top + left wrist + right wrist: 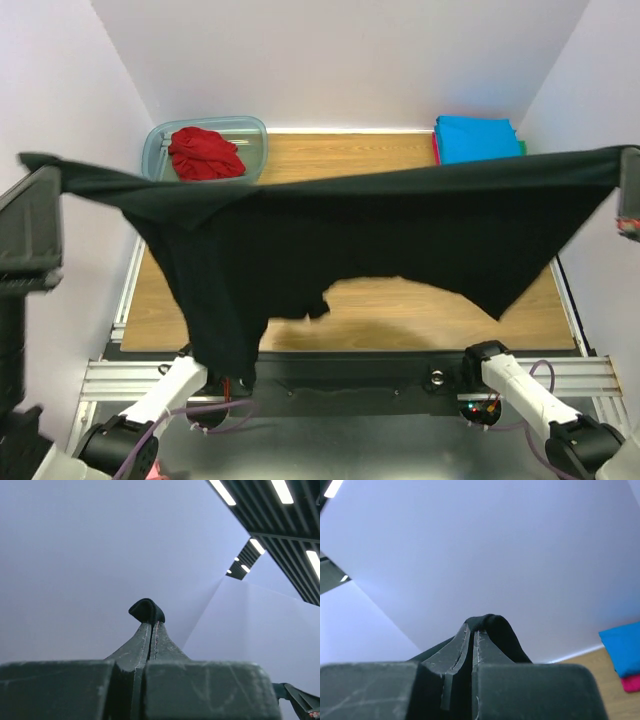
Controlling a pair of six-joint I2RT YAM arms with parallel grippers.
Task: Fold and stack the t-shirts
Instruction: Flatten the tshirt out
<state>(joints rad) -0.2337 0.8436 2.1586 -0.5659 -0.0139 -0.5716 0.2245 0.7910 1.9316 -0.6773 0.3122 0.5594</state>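
Overhead, I saw the black t-shirt (380, 230) stretched wide in the air above the table (420, 320), its top edge taut between both arms and its lower part hanging toward the near edge. Only the wrist views settled the grips: the left gripper (150, 625) was pinched tight on a small black nub of cloth, and the right gripper (473, 630) was clamped likewise on a black fold. The top camera alone showed the red t-shirt (205, 152) bunched in the plastic tub (155, 140) at far left; the folded turquoise t-shirt (475, 137) lay on the magenta t-shirt (632, 682) at far right.
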